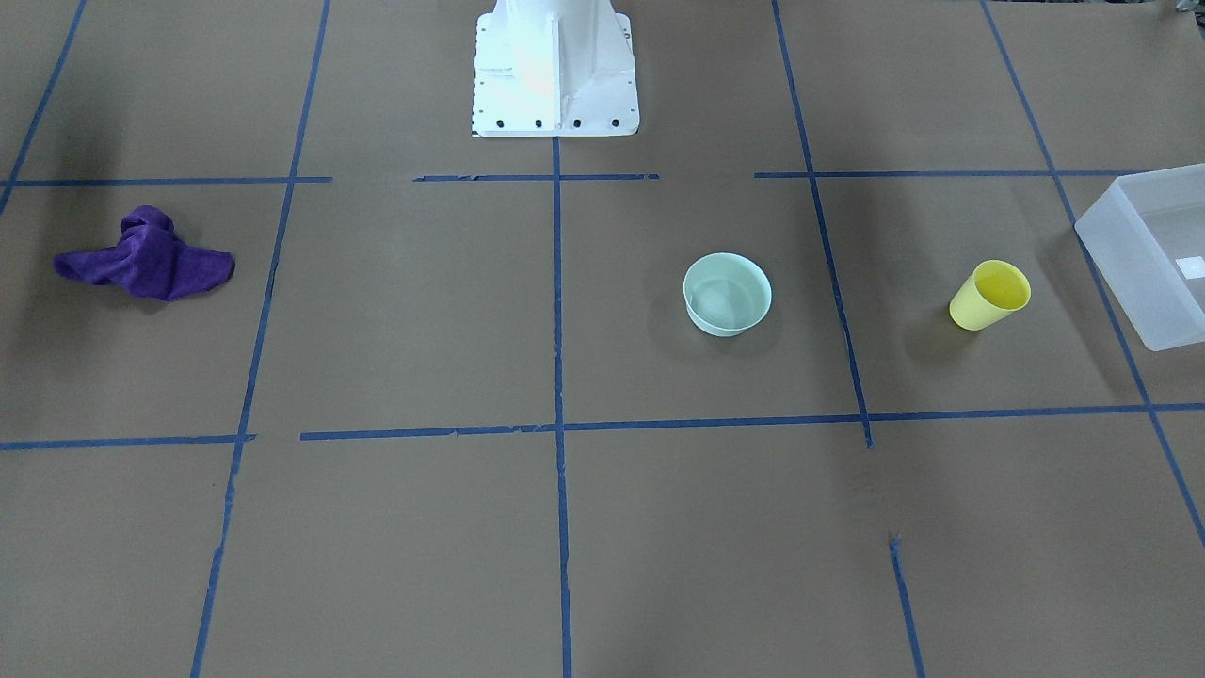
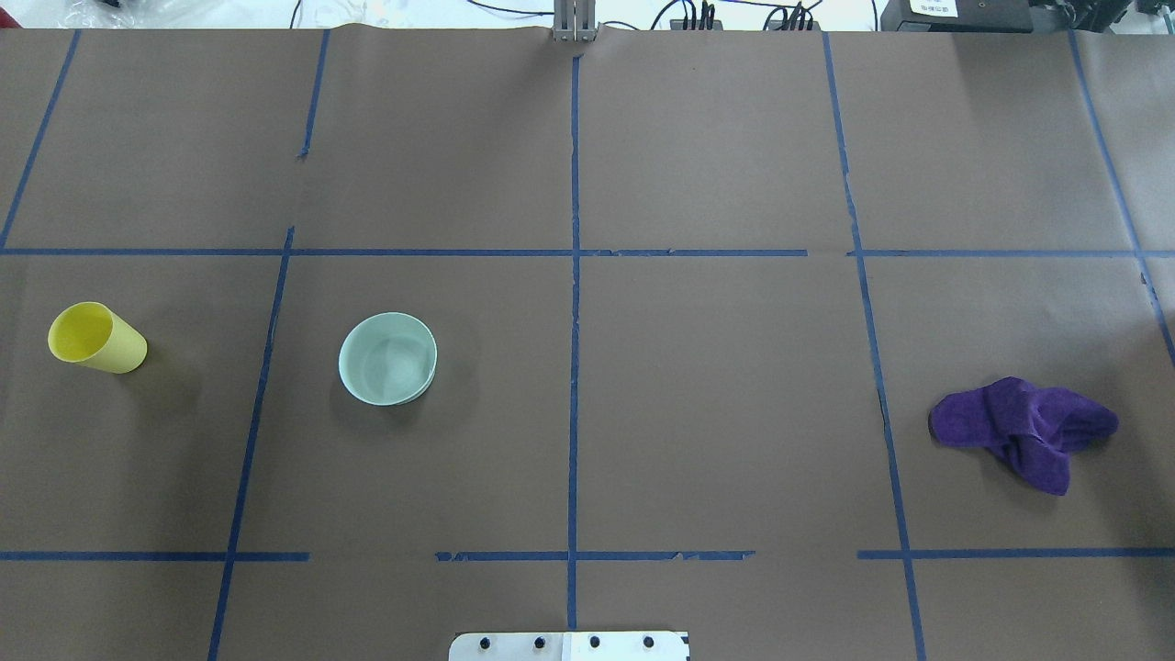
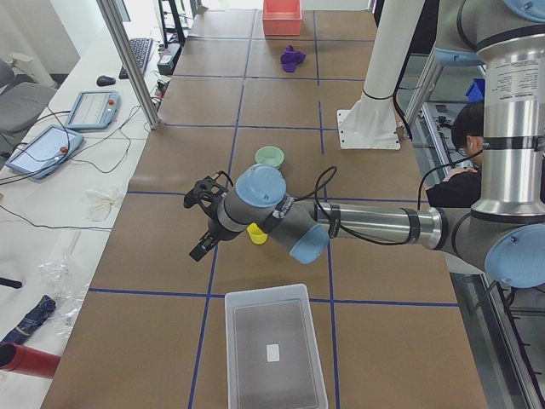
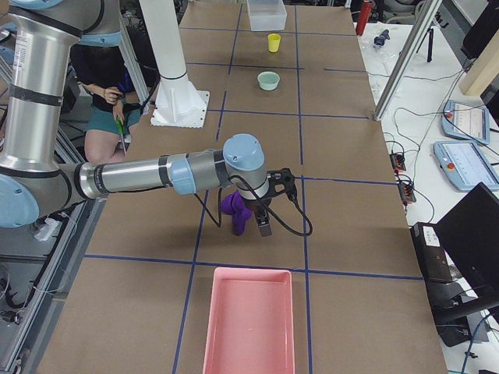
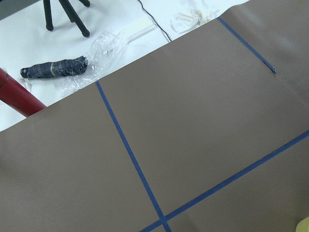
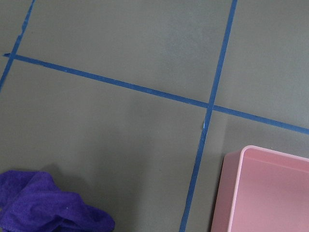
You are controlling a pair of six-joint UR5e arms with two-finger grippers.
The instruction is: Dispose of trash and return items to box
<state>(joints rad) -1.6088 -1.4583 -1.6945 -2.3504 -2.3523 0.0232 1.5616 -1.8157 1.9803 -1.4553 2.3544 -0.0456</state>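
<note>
The yellow cup stands upright on the brown table, and the mint-green bowl stands apart from it toward the middle. Both also show in the overhead view, the cup and the bowl. The frosted box sits beyond the cup at the table's end and looks empty in the left side view. My left gripper hovers above the table beside the cup; it is open. My right gripper hovers by a purple cloth; it is open too.
The crumpled purple cloth lies on my right side of the table. A pink tray sits at that end, also in the right wrist view. The white robot base stands at mid-table. A person sits behind it.
</note>
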